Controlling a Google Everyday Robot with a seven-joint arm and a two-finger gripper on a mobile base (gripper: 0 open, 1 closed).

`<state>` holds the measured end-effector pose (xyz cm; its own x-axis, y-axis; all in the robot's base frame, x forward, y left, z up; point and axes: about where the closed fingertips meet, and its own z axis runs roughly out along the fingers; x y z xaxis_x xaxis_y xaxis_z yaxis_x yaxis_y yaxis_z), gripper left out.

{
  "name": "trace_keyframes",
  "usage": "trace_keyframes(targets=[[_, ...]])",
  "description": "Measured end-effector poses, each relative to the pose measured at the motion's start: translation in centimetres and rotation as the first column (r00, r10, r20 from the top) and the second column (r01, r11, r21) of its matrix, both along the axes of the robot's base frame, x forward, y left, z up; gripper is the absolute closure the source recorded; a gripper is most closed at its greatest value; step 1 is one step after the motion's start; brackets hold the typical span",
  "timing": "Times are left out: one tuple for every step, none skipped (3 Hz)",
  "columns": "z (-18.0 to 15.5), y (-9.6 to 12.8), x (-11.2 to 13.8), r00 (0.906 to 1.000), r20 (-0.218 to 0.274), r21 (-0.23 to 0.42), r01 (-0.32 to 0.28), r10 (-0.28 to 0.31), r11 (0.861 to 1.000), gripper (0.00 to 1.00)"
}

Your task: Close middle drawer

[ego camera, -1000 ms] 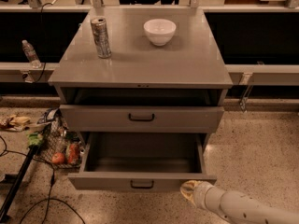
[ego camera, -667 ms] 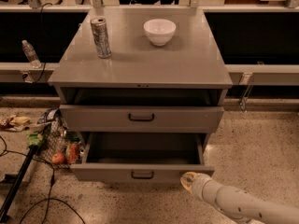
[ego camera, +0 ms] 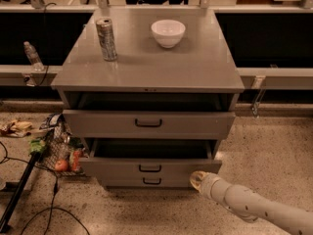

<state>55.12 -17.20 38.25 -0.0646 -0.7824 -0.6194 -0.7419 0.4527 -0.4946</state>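
Currently, the tool point(ego camera: 197, 179), the rounded pale tip of a cream-coloured arm coming in from the lower right, sits low on the right side of the grey metal cabinet, at or just off the right end of the middle drawer point(ego camera: 122, 167), which is the second grey metal drawer with a flat front and a small black centre handle. The tool is closed. The middle drawer stands a little way out of the cabinet, with a dark strip of its inside showing above its front, and its handle lies to the left of the tool. The cabinet has three drawers, each with one black handle: the wide top drawer point(ego camera: 149, 124) also stands partly out, and the bottom drawer point(ego camera: 152, 181) shows only as a narrow strip just under the middle one. On the grey tabletop point(ego camera: 161, 65) stand one silver drink can point(ego camera: 106, 38), upright at the left, and one white round bowl point(ego camera: 168, 32) at the back centre, well apart from each other. One clear plastic bottle point(ego camera: 33, 55) stands on the ledge to the left, and one wire basket point(ego camera: 61, 153) with fruit lies on the speckled floor beside the cabinet.
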Motion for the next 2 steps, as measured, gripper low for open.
trace_keyframes(targets=[[-0.9,0.0,2.4,0.9995,-0.010,0.024,-0.029,0.029,0.999,1.00],[-1.4,-0.1,4.4,0.9985,-0.015,0.045,-0.051,0.052,0.998,1.00]])
